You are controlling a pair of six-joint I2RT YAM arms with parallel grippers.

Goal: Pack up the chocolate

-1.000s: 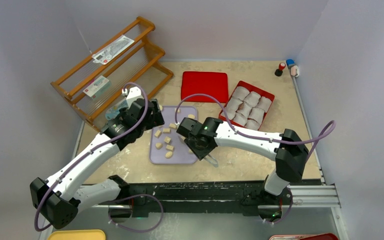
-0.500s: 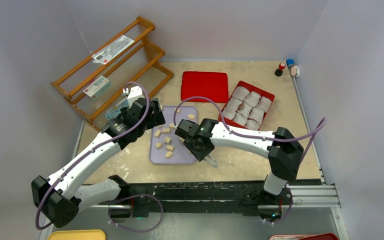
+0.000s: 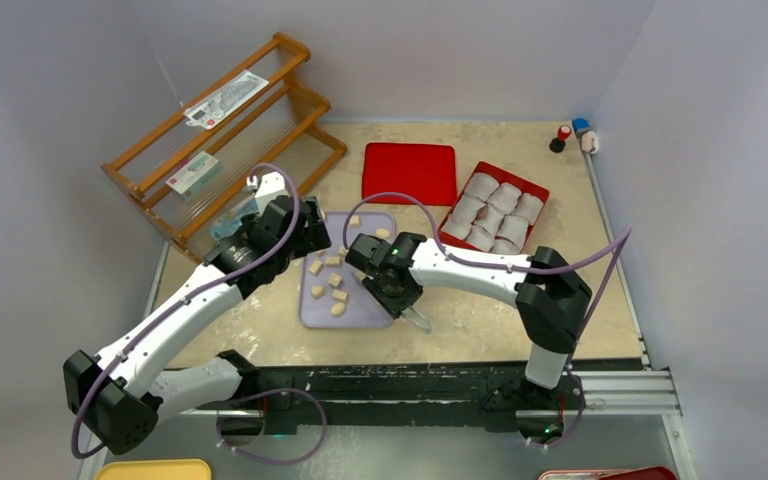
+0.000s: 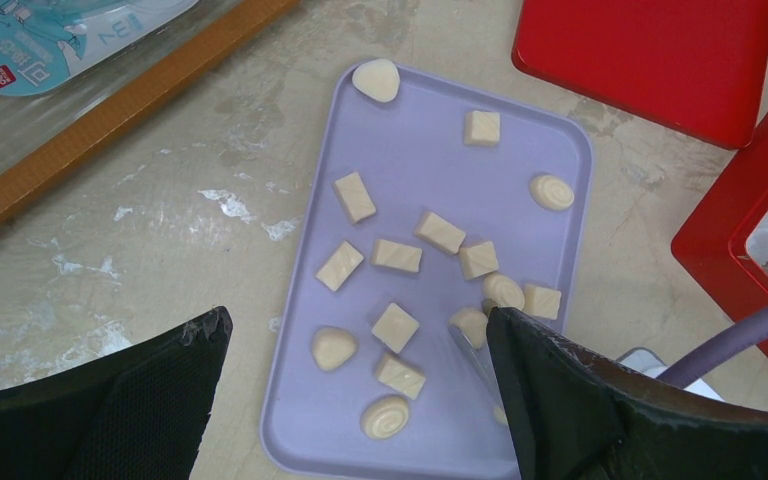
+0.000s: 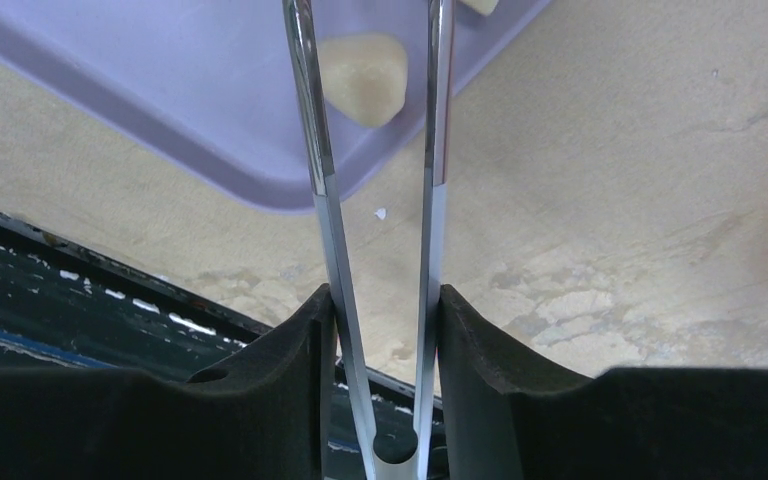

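Several pale tan chocolate pieces lie loose on a purple tray, which also shows in the left wrist view. My right gripper is over the tray's near right part and is shut on metal tongs. In the right wrist view the tong arms reach over the tray rim, with one rounded piece seen between them. The tong tips are out of frame. My left gripper hangs open and empty above the tray's left side.
A flat red lid lies behind the tray. A red box of white paper cups stands to the right. A wooden rack stands at the back left. Small bottles are in the far right corner.
My right arm has lowered the tongs a little, staying at about the same spot over the tray. My left arm has barely moved.
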